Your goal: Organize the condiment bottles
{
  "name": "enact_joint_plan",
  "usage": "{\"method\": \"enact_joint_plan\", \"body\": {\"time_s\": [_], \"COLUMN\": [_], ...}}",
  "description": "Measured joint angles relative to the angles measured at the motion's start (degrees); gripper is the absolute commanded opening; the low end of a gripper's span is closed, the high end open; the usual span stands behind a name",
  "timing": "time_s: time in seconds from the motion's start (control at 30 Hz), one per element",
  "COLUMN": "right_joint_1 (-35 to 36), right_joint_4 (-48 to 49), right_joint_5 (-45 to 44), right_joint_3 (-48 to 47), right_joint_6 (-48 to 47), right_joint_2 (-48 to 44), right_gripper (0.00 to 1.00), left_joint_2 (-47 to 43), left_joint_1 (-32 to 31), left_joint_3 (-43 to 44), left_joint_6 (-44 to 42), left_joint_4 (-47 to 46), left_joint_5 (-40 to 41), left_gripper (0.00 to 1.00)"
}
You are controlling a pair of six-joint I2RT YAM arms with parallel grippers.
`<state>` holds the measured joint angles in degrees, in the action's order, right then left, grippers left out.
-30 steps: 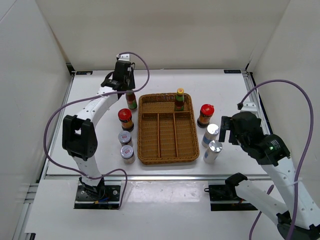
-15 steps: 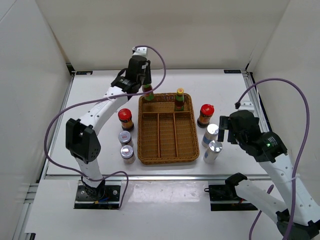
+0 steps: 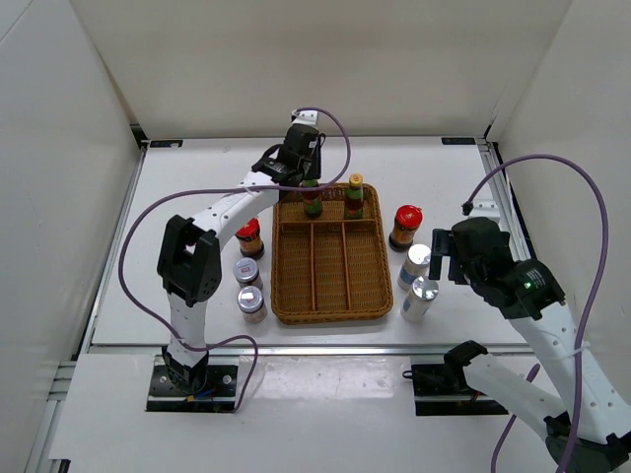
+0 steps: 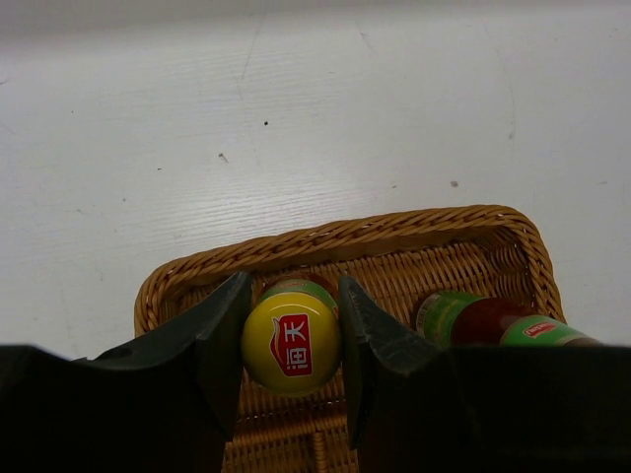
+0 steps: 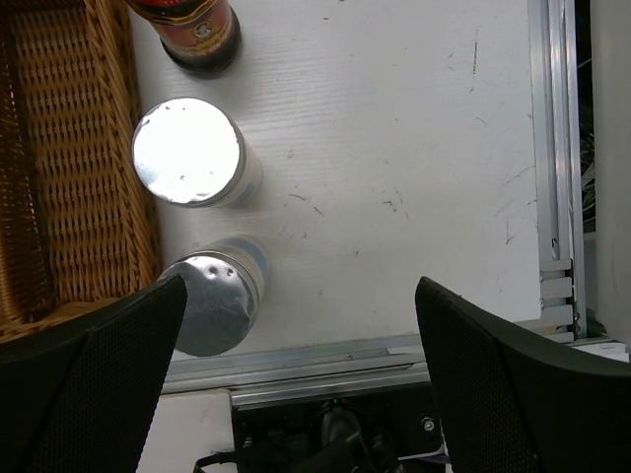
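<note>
My left gripper is shut on a yellow-capped sauce bottle and holds it upright over the back compartment of the wicker tray. The second sauce bottle stands in that compartment just to its right, and also shows in the left wrist view. Red-lidded jars stand left and right of the tray. Two silver-lidded jars stand at the tray's left. Two silver cylinders stand at its right. My right gripper is open and empty beside them.
The tray's three long front compartments hold nothing. In the right wrist view the cylinder tops lie at and beyond the tip of my left-hand finger, with the table's metal front rail below. White walls enclose the table.
My left gripper has carried the sauce bottle from the table left of the tray rightwards over the tray's back compartment. The right arm has barely moved.
</note>
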<state>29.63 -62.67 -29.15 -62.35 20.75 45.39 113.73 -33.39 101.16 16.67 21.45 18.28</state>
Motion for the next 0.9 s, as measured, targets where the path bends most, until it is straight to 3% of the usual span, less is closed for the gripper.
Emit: {"method": "enact_joint_plan", "body": {"time_s": [0.07, 0.2, 0.23, 0.33, 0.4, 0.47, 0.77, 0.9], "right_joint_1": [0.0, 0.0, 0.0, 0.0, 0.0, 0.0, 0.0, 0.0], "right_joint_4": [0.1, 0.2, 0.2, 0.2, 0.2, 0.2, 0.2, 0.2], "right_joint_5": [0.0, 0.1, 0.2, 0.2, 0.2, 0.2, 0.4, 0.4], "right_joint_3": [0.1, 0.3, 0.3, 0.3, 0.3, 0.3, 0.3, 0.3], "right_joint_6": [0.0, 0.0, 0.0, 0.0, 0.0, 0.0, 0.0, 0.0], "right_joint_2": [0.0, 0.0, -0.1, -0.2, -0.2, -0.2, -0.3, -0.3], "right_gripper": [1.00, 1.00, 1.00, 1.00, 1.00, 1.00, 1.00, 1.00], "left_joint_2": [0.0, 0.1, 0.1, 0.1, 0.1, 0.1, -0.4, -5.3], "left_joint_1": [0.0, 0.0, 0.0, -0.1, -0.2, -0.4, -1.0, -1.0], "left_joint_3": [0.0, 0.0, 0.0, 0.0, 0.1, 0.1, 3.0, 1.0], "left_joint_6": [0.1, 0.1, 0.1, 0.0, -0.1, -0.5, -1.1, -1.5], "left_joint_4": [0.0, 0.2, 0.1, 0.0, -0.7, -1.3, -0.5, 1.5], "left_joint_5": [0.4, 0.7, 0.7, 0.8, 0.9, 1.1, 2.1, 4.2], "left_gripper": [0.19, 0.36, 0.47, 0.70, 0.80, 0.99, 0.99, 0.99]}}
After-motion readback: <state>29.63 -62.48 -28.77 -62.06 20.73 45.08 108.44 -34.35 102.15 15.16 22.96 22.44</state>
